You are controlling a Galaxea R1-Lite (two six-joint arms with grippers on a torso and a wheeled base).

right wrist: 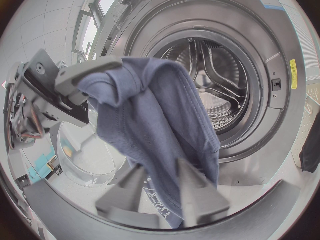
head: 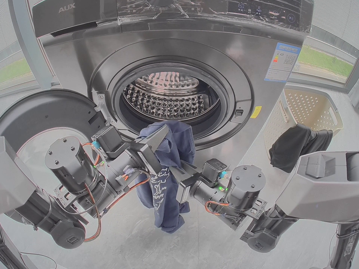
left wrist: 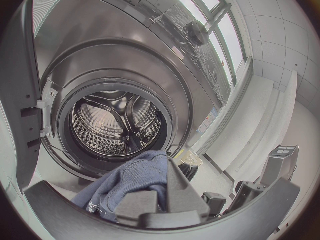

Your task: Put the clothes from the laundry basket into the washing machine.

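Two arms are up in front of the washing machine (head: 232, 56) on my head view, door (head: 41, 113) swung wide on the robot's left. Left gripper (head: 161, 133) is pinched on the top of a navy shirt (head: 168, 191), right at the lower lip of the drum (head: 164, 94). The shirt hangs down outside the opening, print showing. Right gripper (head: 182, 170) sits lower, against the hanging cloth. Off to the right, the laundry basket (head: 318, 109) has a black garment (head: 295, 146) draped over its rim.

Left wrist view now: left gripper (left wrist: 160, 184) clamped, navy shirt (left wrist: 133, 177) bunched between the fingers, drum (left wrist: 113, 124) straight ahead.

Right wrist view: right gripper (right wrist: 161, 165) has its fingers parted and not squeezing. The navy shirt (right wrist: 156, 117) falls between them, its upper edge caught in the left gripper (right wrist: 90, 74). I see the drum (right wrist: 216, 84) behind the cloth and the black garment (right wrist: 311, 147) at the edge.
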